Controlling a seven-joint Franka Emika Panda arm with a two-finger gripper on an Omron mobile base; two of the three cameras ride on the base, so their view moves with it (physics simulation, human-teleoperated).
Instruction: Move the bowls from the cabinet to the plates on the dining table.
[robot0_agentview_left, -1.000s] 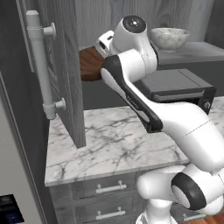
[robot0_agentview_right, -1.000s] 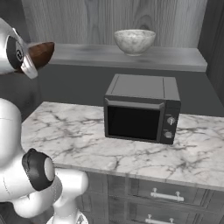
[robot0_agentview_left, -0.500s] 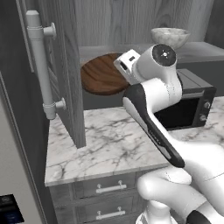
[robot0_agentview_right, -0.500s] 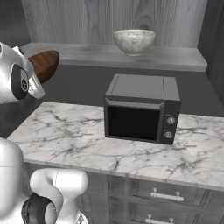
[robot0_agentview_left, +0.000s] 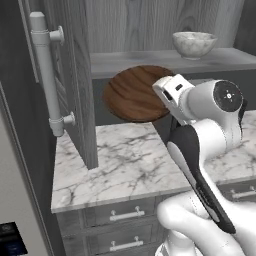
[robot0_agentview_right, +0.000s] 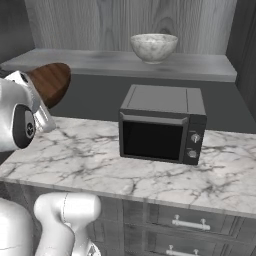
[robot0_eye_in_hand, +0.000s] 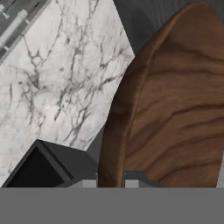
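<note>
- The dark brown wooden round bowl hangs in the air, tipped on its side, in front of the open grey wood-grain wall cabinet and above the white grey-veined marble counter.
- In the left base view its rounded underside faces the camera, with one edge hidden behind the white arm's hand.
- The two-finger gripper is pressed together on the wooden bowl's rim; in the hand view the two grey finger pads at the bottom sit on either side of the thin rim edge, and the bowl's wood-grain wall spreads across the right of that view.
- In the right base view the wooden bowl shows past the white hand, level with the front edge of the grey cabinet shelf.
- The white marble-look round bowl with grey veins stands upright on that shelf, well apart from the wooden one.
- The same marbled bowl sits toward the right end of the shelf in the left base view.
- The panelled cabinet door with its long silver bar handle stands swung open at the left.
- A black box microwave rests on the counter beneath the shelf, below the marbled bowl.
- Grey drawers with silver handles run under the counter edge.
</note>
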